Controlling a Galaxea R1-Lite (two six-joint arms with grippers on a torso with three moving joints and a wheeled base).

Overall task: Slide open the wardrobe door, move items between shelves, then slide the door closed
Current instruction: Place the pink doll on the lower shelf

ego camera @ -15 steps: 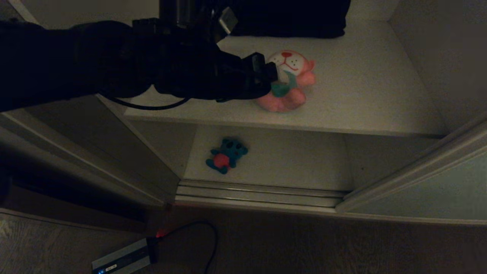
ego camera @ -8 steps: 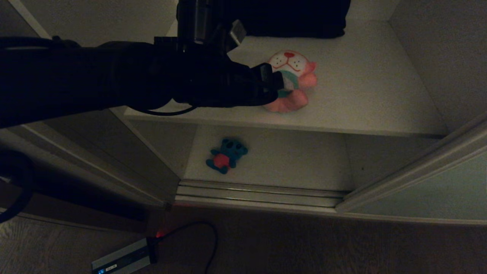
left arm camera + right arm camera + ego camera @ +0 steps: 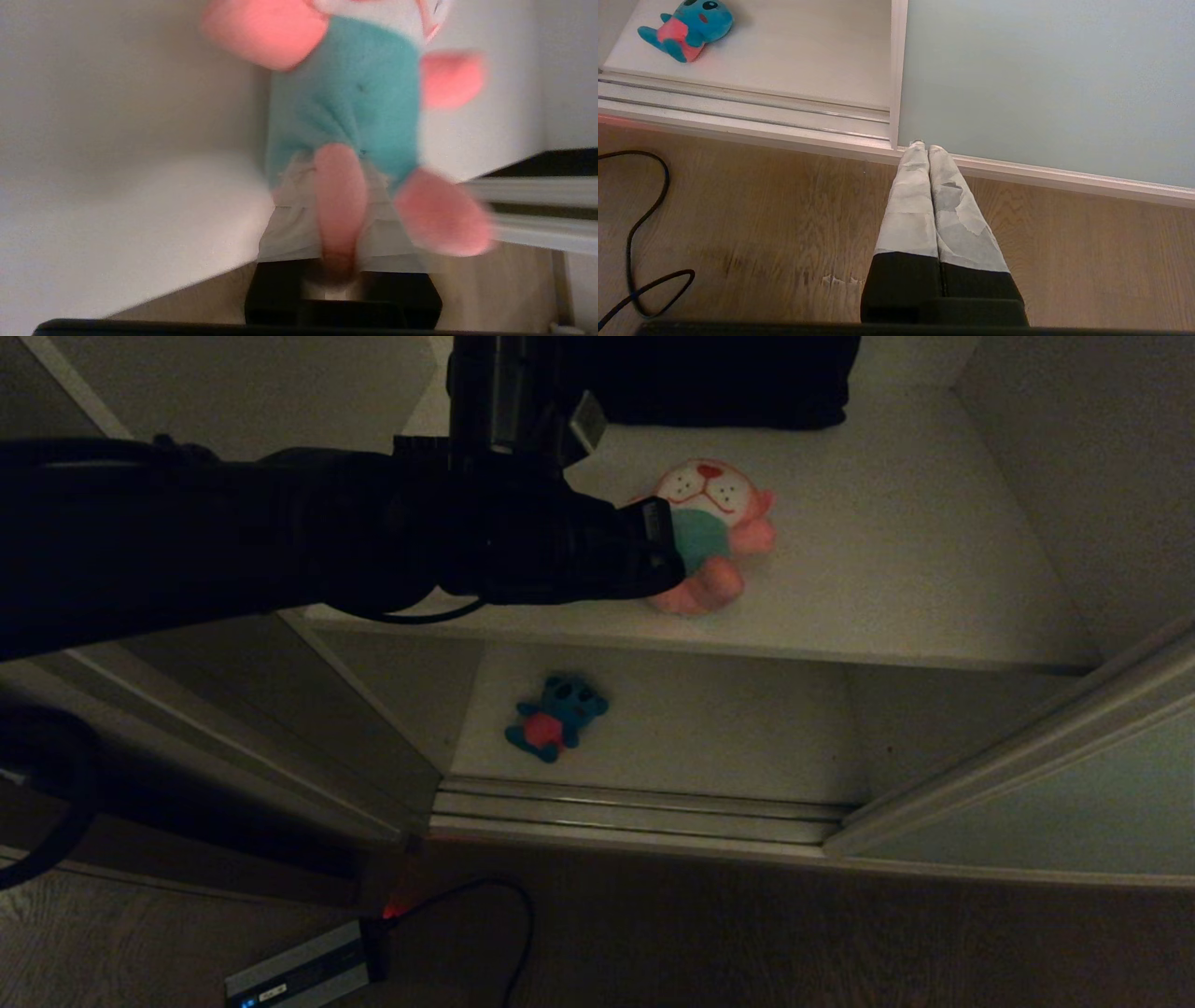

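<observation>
Where the black left arm reaches across the dim head view, we see its left gripper (image 3: 674, 543) pressed against the pink plush toy (image 3: 714, 537) on the upper shelf (image 3: 887, 560), a flat, matte off-white board with a straight front edge. In the left wrist view the 2 pale padded fingers (image 3: 292, 219) are clamped on 1 soft pink limb of that toy, its fuzzy teal belly above them; the picture is blurred and the toy's face is cut off. Behind the toy lies a dark folded cloth (image 3: 709, 383), partly hidden by the arm. On the lower shelf (image 3: 728, 728) the small teal plush toy (image 3: 557, 716) lies alone, just behind the ribbed metal floor track (image 3: 635, 812). A black cable (image 3: 495, 915) and a grey box (image 3: 299, 975) lie on the wood-grain floor (image 3: 747, 943). To the right stands the smooth grey-green sliding wardrobe door (image 3: 1045, 79), slid aside. The right gripper (image 3: 928, 149) hangs above the floor near the door's frame, its 2 fingers together on nothing.
</observation>
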